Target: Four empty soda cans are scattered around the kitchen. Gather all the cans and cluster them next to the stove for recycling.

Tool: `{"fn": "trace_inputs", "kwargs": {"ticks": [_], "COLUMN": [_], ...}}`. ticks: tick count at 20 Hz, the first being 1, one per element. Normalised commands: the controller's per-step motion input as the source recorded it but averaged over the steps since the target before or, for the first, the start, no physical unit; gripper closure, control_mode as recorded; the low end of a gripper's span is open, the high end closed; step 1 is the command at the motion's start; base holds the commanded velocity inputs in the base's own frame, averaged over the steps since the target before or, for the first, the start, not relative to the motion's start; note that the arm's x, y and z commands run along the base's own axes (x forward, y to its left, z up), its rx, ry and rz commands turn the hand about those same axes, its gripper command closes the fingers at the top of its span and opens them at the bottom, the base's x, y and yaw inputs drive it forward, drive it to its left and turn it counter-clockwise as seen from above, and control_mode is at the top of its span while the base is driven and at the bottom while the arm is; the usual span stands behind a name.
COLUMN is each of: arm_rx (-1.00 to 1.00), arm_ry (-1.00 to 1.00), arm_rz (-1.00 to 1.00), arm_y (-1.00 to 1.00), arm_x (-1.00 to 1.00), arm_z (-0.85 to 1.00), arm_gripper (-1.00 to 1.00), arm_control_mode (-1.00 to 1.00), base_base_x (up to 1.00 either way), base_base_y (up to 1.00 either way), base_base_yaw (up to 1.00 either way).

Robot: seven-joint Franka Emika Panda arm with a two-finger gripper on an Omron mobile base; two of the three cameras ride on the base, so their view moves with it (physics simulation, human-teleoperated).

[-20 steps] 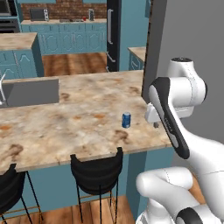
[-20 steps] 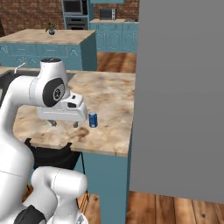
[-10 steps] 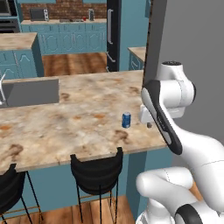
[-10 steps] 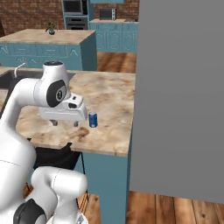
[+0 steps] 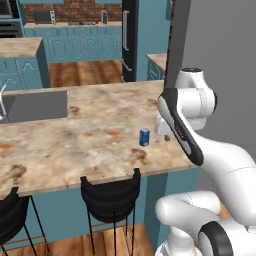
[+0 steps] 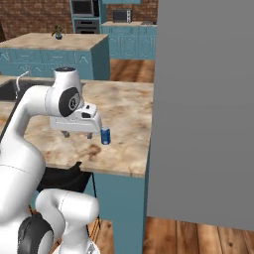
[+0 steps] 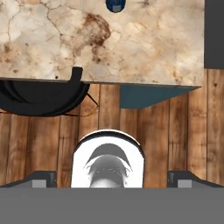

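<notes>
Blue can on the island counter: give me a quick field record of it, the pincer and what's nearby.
can: blue can, upright on the marble counter, near its front corner
pincer: pincer open, holding nothing, hanging above the floor short of the can, not touching it
hand view: can at the top edge
nearby: black stool under the counter edge; sink at the far left
stove: on the far back counter

I see can (image 5: pixel 144 137) upright on worktop (image 5: pixel 75 140) near its edge, stool (image 5: pixel 111 197) below, hand (image 6: pixel 77 134) still short of can.
</notes>
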Motion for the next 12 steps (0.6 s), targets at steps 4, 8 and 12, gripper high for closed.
{"fn": "trace_inputs", "kwargs": {"ticks": [4, 8, 12], "arm_rx": [0.0, 0.0, 0.0], "arm_ry": [0.0, 0.0, 0.02], "arm_rz": [0.0, 0.0, 0.0], "arm_y": [0.0, 0.0, 0.0], "arm_x": [0.27, 0.26, 0.24], "arm_z": [-0.01, -0.04, -0.01], "arm_gripper": [-1.0, -1.0, -1.0], "arm_control_mode": [-1.0, -1.0, -1.0], "base_base_x": [0.0, 0.0, 0.0], "base_base_y": [0.0, 0.0, 0.0], "base_base_yaw": [0.0, 0.0, 0.0]}}
